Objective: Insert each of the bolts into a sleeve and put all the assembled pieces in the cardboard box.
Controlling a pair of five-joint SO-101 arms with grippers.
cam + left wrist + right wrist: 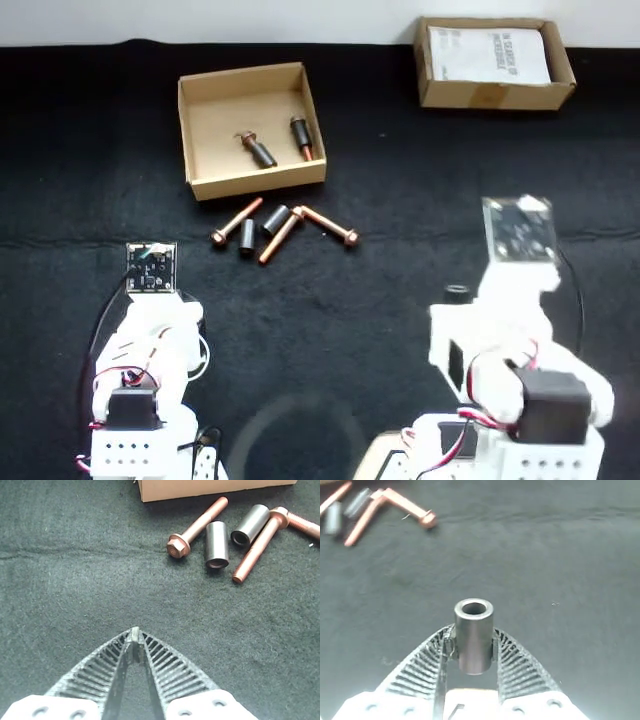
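The cardboard box (257,181) at the back left holds two assembled pieces (258,150) (302,137). In front of it lie three copper bolts (236,221) (280,238) (328,226) and two dark sleeves (247,237) (276,220). The left wrist view shows the same bolts (197,527) (260,545) and sleeves (217,544) (250,525) ahead of my left gripper (135,633), which is shut and empty just above the mat. My right gripper (472,637) is shut on a third sleeve (473,614), held upright with its bore showing. That sleeve (458,294) is at the right front.
A second cardboard box (495,94) with a printed sheet inside stands at the back right. Black cloth (400,200) covers the table. Both arm bases sit at the front edge, with open mat between them.
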